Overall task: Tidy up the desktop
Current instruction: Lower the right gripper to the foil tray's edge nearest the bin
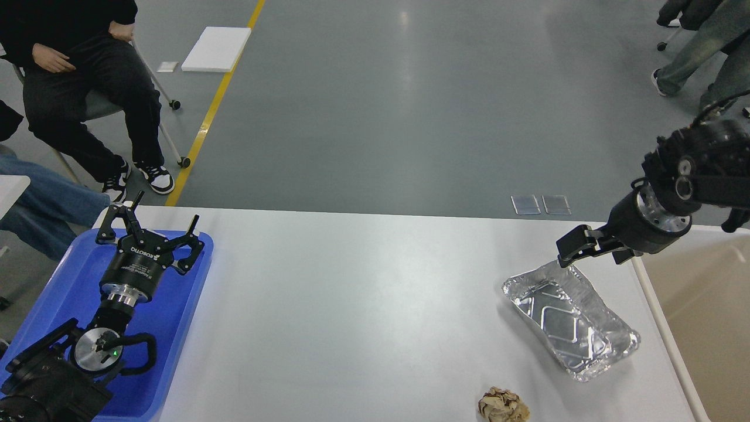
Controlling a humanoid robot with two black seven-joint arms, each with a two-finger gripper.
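The right claw (pixel 565 251) hangs over the far rim of a crumpled foil tray (pixel 569 321), its dark fingers so bunched from here that I cannot tell whether they have closed on the foil edge or touch it at all. Across the room's width, the left claw (pixel 153 230) is spread wide and holds nothing, poised over the blue plastic tray (pixel 181 316) at the left end. Between them stretches the worktop (pixel 351 305), the desktop to be tidied: a broad, matte white slab with rounded corners, filling the lower half of the view. Most of it lies bare, so the tidying looks well along. What remains, by my reckoning, is the foil tray near the right edge and a crumpled brownish paper wad (pixel 503 405) at the near edge. The beige bin (pixel 703 305) stands just beside the right end.
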